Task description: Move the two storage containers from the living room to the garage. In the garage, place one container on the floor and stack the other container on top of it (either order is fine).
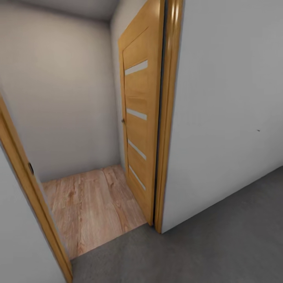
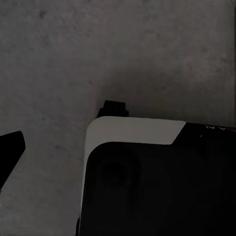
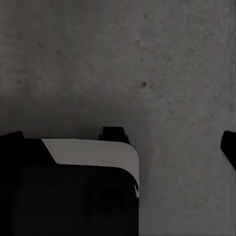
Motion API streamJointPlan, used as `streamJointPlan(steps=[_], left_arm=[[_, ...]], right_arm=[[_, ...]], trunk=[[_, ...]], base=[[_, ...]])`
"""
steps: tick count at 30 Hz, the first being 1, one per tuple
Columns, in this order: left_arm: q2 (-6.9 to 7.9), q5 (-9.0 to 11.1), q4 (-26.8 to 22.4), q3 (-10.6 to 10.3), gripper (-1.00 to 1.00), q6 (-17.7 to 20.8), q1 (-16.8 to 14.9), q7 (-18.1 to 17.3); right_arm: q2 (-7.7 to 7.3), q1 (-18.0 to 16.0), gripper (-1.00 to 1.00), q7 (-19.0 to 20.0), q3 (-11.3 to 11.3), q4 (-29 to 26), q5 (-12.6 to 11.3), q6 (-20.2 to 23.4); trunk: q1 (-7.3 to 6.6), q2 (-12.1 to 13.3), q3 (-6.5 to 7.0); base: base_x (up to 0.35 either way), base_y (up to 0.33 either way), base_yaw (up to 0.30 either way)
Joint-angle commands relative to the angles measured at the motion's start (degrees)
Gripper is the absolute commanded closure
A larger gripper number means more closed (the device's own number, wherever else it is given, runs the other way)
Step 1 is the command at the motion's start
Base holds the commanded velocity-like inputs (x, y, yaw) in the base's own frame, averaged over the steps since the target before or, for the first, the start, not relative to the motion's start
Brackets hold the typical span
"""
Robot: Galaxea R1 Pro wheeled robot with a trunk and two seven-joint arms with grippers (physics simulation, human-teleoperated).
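A: What is seen, from the largest thing down?

B: A white wall (image 1: 228, 118) is seen at three o'clock in the head view, with dark grey concrete floor (image 1: 204, 243) spread from four to six o'clock. An open wood-panelled door (image 1: 139, 125) with pale slats is seen at twelve o'clock, swung inward beside its frame (image 1: 169, 118). Light plank flooring (image 1: 90, 204) is seen through the doorway at seven o'clock.

A: Where are the storage containers?

B: None is seen in these pictures, so their place cannot be told. A stretch of travel between rooms is judged to be under way.

A: And the grippers?

B: In each wrist view only mottled grey floor, part of the robot's own dark and white body (image 2: 147, 172), and a dark finger edge (image 2: 10, 152) are seen. How far either gripper is parted cannot be told, and nothing is seen held.

A: How are the boxes expected to handle?

B: Lidless and thin-walled, they are judged light and fairly stiff, though the walls may flex. A hold on the rim of a short wall is judged best, with the box kept level for stacking.
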Motion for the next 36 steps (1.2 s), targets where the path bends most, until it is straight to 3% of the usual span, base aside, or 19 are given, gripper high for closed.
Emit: streamJointPlan(steps=[1, 7, 13, 29, 36], left_arm=[[-0.01, 0.54, -0.04, -0.12, -1.0, 0.23, -0.02, 0.1], [-0.01, 0.52, -0.04, -0.12, -1.0, 0.19, 0.0, 0.1], [-0.05, 0.67, 0.04, -0.12, -1.0, -2.48, 0.0, 0.1], [-0.04, 0.72, 0.05, -0.11, -1.0, -2.87, 0.0, 0.1], [-0.01, 0.86, 0.05, -0.11, -1.0, -2.93, 0.0, 0.1]], right_arm=[[0.04, -0.07, -1.0, -0.05, 0.48, 0.17, -0.52, -0.29], [-0.03, -0.07, -1.0, -0.05, 0.48, 0.2, -0.53, -0.29], [-0.11, -0.07, -1.0, -0.05, 0.48, 0.24, -0.53, -0.29], [-0.47, -0.07, -1.0, -0.12, 0.48, 0.25, -0.53, -0.29], [-0.57, -0.07, -1.0, -0.11, 0.48, 0.25, -0.49, -0.34]], trunk=[[0.03, -0.04, -0.06], [0.03, -0.04, -0.06], [0.03, -0.04, -0.06], [0.03, -0.04, -0.06], [0.03, -0.04, -0.06]], base=[[0.322, 0.0, 0.0], [0.322, 0.0, 0.0], [0.322, 0.0, 0.0], [0.319, 0.0, 0.0], [0.099, 0.0, 0.161]])
